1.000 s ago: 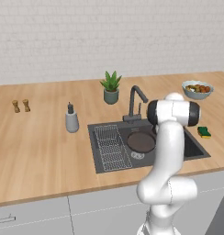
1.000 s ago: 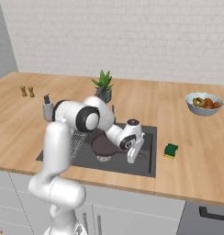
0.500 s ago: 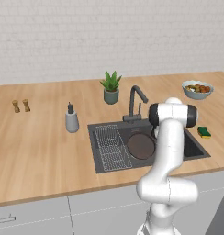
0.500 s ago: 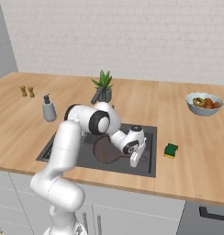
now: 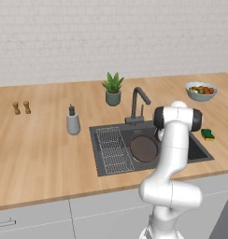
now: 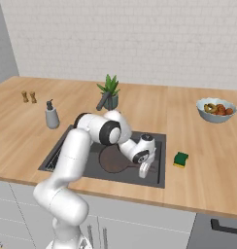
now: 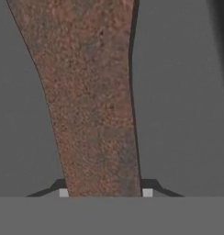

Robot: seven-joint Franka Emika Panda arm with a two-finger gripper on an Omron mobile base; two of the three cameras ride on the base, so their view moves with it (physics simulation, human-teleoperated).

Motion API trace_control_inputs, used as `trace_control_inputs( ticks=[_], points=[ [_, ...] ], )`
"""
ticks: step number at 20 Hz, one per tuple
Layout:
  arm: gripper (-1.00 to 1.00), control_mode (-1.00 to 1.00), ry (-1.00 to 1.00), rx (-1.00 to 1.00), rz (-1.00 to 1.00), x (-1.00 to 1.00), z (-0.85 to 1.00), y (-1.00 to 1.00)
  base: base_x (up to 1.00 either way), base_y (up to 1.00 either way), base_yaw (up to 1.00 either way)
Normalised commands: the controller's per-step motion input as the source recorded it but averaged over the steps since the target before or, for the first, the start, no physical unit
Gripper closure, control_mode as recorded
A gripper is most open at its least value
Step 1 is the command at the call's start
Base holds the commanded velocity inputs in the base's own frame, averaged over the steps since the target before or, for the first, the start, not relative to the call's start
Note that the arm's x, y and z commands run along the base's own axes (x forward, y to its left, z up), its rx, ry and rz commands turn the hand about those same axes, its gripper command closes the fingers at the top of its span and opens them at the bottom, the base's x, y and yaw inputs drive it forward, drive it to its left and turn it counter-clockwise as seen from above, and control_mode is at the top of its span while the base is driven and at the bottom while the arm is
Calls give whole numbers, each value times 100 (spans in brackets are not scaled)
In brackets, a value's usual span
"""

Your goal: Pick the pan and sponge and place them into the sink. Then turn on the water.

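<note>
Low in the sink (image 6: 159, 181), right of centre in the right base view, the tool (image 6: 142, 171) points down at the pan's handle. In the hand view its two finger tips (image 7: 63, 192) sit at the bottom edge on either side of the rusty brown handle, which runs up the frame between them; the tips look pressed against the handle's sides, so the tool appears closed around it.

The pan (image 5: 143, 148) lies inside the dark basin, just right of the wire rack (image 5: 113, 150), at the centre of the left base view. In the right base view it shows as a dark round shape (image 6: 110, 160) partly behind the white arm.

The sponge (image 6: 181, 158) sits on the wooden counter (image 6: 208, 160) just beside the sink's right rim, right of centre in that view; in the left base view it (image 5: 208, 134) is at the right edge.

Behind the basin stands the dark faucet (image 5: 138, 103), with a potted plant (image 5: 112, 88) just beyond it. A soap bottle (image 5: 72, 121) stands left of the sink, and a bowl of fruit (image 5: 200, 90) sits at the upper right.
</note>
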Motion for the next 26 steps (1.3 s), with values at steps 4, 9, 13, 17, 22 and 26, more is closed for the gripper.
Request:
trace_control_inputs(
  ticks=[4, 9, 13, 17, 22, 26],
  points=[
    [-100, -100, 0, 0, 1, -9, -12, 0, 0, 0, 0],
    [-100, -100, -4, 0, 0, -28, 13, 0, 0, 0, 0],
    [-100, -100, -9, 0, 0, -50, 42, 0, 0, 0, 0],
    [-100, -100, -12, 0, 0, -49, 72, 0, 0, 0, 0],
    [-100, -100, -13, 0, 0, -44, 91, -3, 0, 0, 0],
    [-100, -100, -7, 1, 0, -28, 100, -9, 0, 0, 0]
  ],
)
